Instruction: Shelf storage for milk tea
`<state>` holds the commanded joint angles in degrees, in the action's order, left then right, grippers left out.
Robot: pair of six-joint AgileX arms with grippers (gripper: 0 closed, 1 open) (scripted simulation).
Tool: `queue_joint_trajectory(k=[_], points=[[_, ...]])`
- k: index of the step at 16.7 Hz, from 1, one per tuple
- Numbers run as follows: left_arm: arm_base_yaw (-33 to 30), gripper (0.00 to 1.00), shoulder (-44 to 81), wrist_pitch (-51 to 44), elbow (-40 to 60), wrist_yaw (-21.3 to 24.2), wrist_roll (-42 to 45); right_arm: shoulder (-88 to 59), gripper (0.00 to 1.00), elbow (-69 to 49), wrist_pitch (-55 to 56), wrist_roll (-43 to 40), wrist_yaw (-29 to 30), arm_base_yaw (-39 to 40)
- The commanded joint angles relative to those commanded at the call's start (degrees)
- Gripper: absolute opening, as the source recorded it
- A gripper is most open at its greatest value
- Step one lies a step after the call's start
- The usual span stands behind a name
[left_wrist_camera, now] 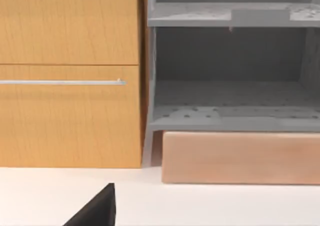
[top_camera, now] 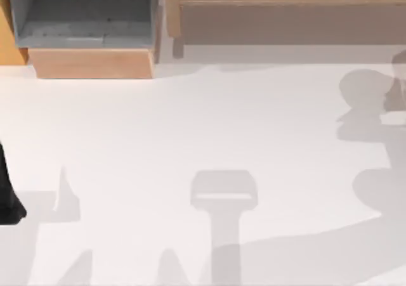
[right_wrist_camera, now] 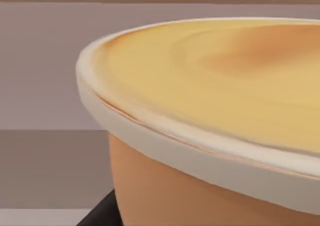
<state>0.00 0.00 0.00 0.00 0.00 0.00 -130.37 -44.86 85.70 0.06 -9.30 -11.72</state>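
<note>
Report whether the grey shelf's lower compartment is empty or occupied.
Empty. The left wrist view shows the grey shelf's lower compartment with bare speckled floor and nothing on it.

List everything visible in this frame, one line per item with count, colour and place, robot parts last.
milk tea cup: one, orange body, cream rim, yellow-tan lid, very close in the right wrist view.
grey shelf unit: one, grey, at the table's far left in the top view; two shelf levels in the left wrist view, nothing on them.
wooden base: one, light wood, under the shelf.
wooden cabinet: one, orange-brown with a silver handle, beside the shelf.
table: one, white.
left arm: one dark part at the top view's left edge.
</note>
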Motion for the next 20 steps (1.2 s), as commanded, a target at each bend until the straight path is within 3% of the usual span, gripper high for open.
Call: queue_joint_trajectory(k=[20], points=[[0.0,1.00,0.0,0.0,0.0,0.0,0.0,9.0,0.00,0.3,-2.1,-0.4,0.9,-3.3]])
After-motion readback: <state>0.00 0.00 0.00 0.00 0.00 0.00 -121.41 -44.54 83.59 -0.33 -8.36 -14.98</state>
